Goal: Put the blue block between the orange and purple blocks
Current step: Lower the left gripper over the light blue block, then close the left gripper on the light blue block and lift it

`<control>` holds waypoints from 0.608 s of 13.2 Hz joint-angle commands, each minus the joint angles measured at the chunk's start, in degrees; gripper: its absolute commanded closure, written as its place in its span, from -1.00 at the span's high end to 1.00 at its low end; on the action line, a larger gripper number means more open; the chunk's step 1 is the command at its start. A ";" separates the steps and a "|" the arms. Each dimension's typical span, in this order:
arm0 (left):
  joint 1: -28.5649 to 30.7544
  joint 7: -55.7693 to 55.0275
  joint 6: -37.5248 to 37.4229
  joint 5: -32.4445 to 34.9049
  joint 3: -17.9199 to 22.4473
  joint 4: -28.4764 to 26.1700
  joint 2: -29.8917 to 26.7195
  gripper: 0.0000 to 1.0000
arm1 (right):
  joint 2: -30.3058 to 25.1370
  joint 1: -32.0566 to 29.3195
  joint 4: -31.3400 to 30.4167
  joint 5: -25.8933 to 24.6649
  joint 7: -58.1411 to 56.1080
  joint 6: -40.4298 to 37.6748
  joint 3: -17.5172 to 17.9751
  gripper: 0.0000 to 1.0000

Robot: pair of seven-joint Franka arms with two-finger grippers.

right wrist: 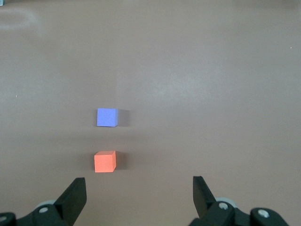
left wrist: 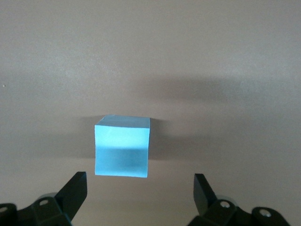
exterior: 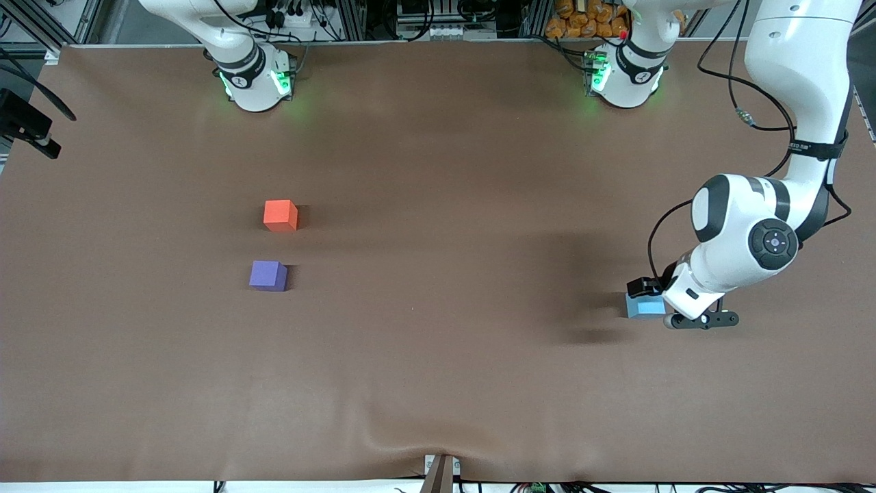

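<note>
The left gripper [left wrist: 140,190], jaws apart, hovers over the blue block [left wrist: 122,146] — off-centre, a finger could nudge it. The right gripper [right wrist: 139,190], also apart, waits high over the bench [exterior: 438,356].

Three small matte cubes sit on the brown table [exterior: 438,383]. One is sky-blue [exterior: 645,307], one orange-red [exterior: 280,215], one violet-purple [exterior: 267,275].
</note>
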 commanded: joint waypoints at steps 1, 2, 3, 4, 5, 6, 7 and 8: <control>0.14 -1.07 2.97 1.25 0.53 0.00 1.66 1.00 | 0.79 0.00 1.50 -0.05 -0.68 -0.20 -0.10 1.00; 0.75 -1.07 4.29 3.95 0.62 0.00 2.97 1.00 | 0.79 0.00 1.50 -0.05 -0.68 -0.12 -0.18 1.00; 1.36 -1.16 5.96 6.24 0.62 -0.17 3.68 1.00 | 0.79 0.00 1.50 -0.05 -0.68 -0.03 -0.18 1.00; 1.81 -1.68 6.49 6.26 0.54 -0.43 4.12 1.00 | 0.87 0.00 1.50 -0.05 -0.68 -0.03 -0.18 1.00; 1.90 -2.12 6.50 6.26 0.54 -0.43 4.22 1.00 | 0.79 0.00 1.50 -0.05 -0.68 -0.03 -0.18 1.00; 1.72 -2.65 6.50 6.26 0.54 -0.43 4.22 1.00 | 0.79 0.00 1.50 -0.05 -0.68 -0.03 -0.10 1.00; 1.72 -3.61 6.50 6.35 0.36 -0.52 4.39 1.00 | 0.87 0.00 1.50 -0.05 -0.68 -0.03 -0.18 1.00; 1.46 -3.97 6.50 6.35 0.36 -0.52 4.57 1.00 | 0.79 0.00 1.50 -0.05 -0.68 -0.11 -0.10 1.00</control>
